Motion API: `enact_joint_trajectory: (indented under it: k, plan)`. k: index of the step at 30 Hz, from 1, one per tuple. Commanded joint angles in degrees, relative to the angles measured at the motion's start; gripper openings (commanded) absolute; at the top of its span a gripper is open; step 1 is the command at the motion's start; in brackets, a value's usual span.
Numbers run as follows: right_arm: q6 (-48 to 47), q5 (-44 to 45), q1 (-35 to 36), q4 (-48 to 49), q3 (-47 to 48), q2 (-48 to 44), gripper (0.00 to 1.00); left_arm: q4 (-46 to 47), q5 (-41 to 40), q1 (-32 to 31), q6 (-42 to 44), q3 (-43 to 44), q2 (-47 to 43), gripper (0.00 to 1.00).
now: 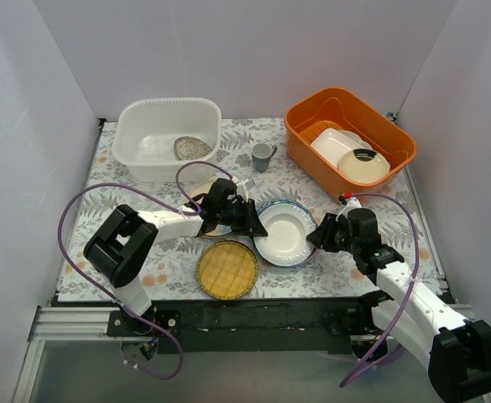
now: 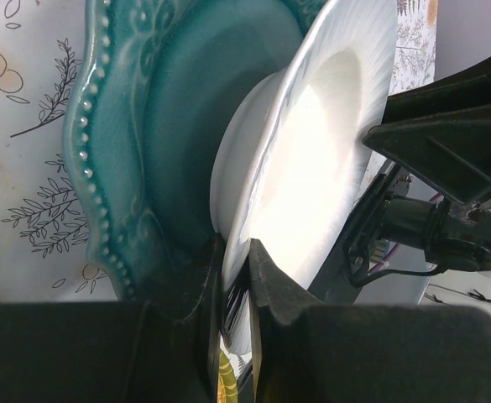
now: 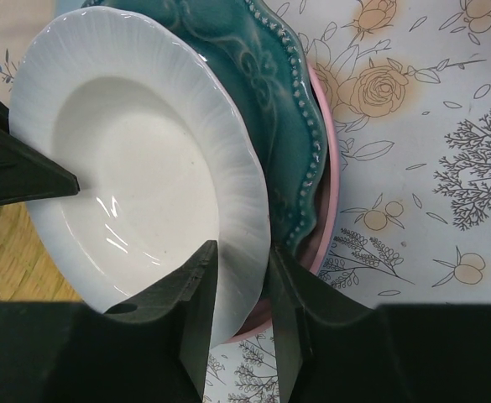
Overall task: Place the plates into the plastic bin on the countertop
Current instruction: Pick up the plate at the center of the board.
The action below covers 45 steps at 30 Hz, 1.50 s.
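A stack of plates lies mid-countertop (image 1: 144, 197). A ribbed white plate (image 1: 284, 232) is on top, over a teal plate (image 3: 270, 92) and a pink plate (image 3: 334, 168). My left gripper (image 1: 254, 225) is shut on the light plate's left rim (image 2: 312, 151); that side is tilted up off the teal plate (image 2: 161, 126). My right gripper (image 1: 316, 238) is part open around its right rim (image 3: 136, 168), one finger on top and one under. A yellow woven plate (image 1: 227, 269) lies in front. The translucent white bin (image 1: 168, 113) at the back left holds a leaf-sprig plate (image 1: 193, 149).
An orange bin (image 1: 300, 126) at the back right holds a white rectangular dish (image 1: 333, 144) and a cream plate (image 1: 364, 166). A small grey cup (image 1: 263, 155) stands between the bins. Another plate (image 1: 198, 193) lies partly hidden under my left arm. White walls enclose the table.
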Motion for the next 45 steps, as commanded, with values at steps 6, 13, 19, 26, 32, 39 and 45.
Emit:
enact_joint_trajectory:
  k: [6, 13, 19, 26, 32, 39, 45]
  plan:
    - [0.3, -2.9, 0.2, 3.7, -0.1, -0.8, 0.47, 0.8, 1.1, -0.9, 0.8, 0.0, -2.1, 0.00]
    - [0.2, -3.1, 0.0, 3.4, -0.1, -1.5, 0.69, -0.5, 0.0, -0.9, 1.3, 1.6, -3.4, 0.00]
    - [-0.2, -2.6, -0.1, 2.9, -0.1, -1.8, 0.88, -0.6, 0.0, -0.9, 1.4, 1.9, -4.1, 0.00]
    - [-0.9, -2.7, -0.2, 2.9, 0.0, -2.5, 0.98, -0.8, -0.9, -0.9, 1.3, 1.9, -5.8, 0.00]
    - [-1.2, -2.9, -0.2, 1.5, 0.1, -2.7, 0.98, -1.1, -2.2, -0.9, 1.0, 1.8, -7.9, 0.00]
    - [-1.5, -2.4, -0.3, 0.5, 0.5, -3.7, 0.98, -1.7, -3.6, -0.8, 0.9, 1.8, -10.3, 0.00]
    - [-1.6, -2.9, -0.3, 0.0, 1.3, -4.4, 0.98, -2.8, -5.3, -0.2, 1.3, 1.6, -12.2, 0.00]
